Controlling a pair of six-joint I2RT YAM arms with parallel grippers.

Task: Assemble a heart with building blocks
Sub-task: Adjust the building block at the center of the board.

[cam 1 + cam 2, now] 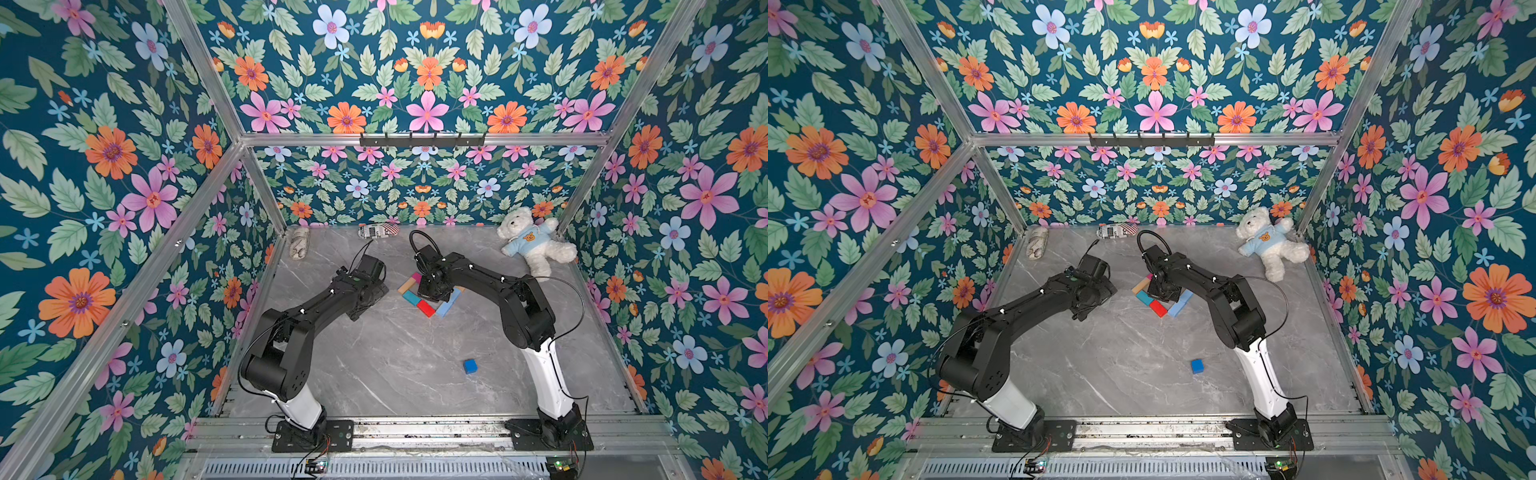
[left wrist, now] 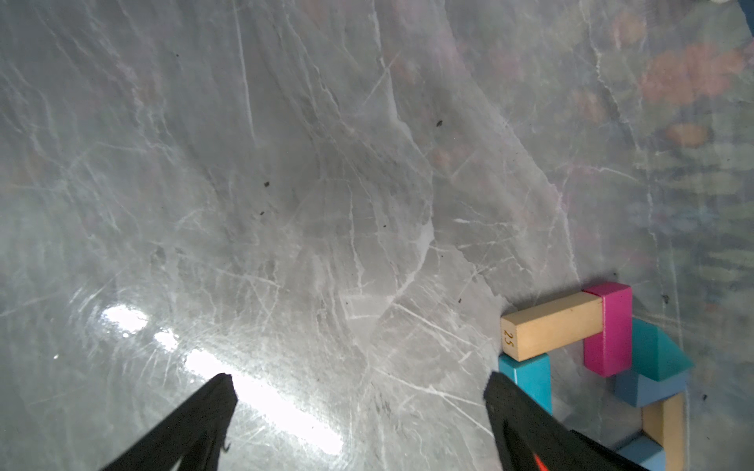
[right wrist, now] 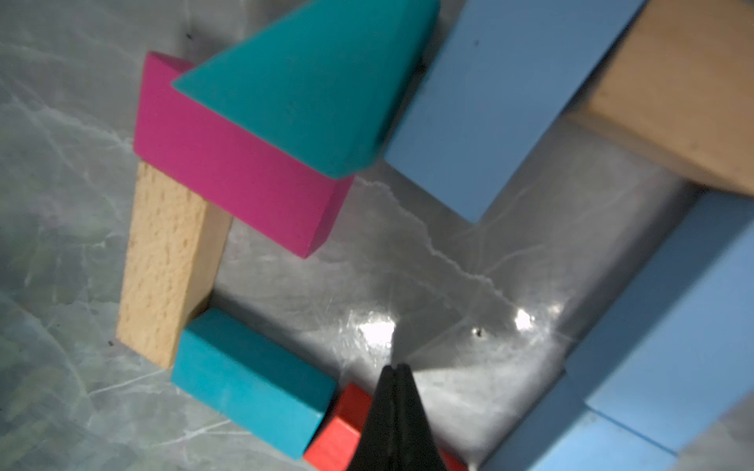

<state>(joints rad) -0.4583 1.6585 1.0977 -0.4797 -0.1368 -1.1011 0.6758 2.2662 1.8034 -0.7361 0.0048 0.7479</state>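
Glossy bench point(image 1: 374, 374): heart point(image 3: 245, 179) rings my right fingers point(image 3: 393, 407), pinched empty; left fingers point(image 2: 212, 412) wide. Far from both, cube point(image 1: 470, 366) looks light, hard, slidey; pinch opposite flat faces.

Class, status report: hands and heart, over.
Left hand open, empty. Right hand shut, empty, over the heart. Heart unfinished; blue cube lies apart. Teddy bear in far corner.
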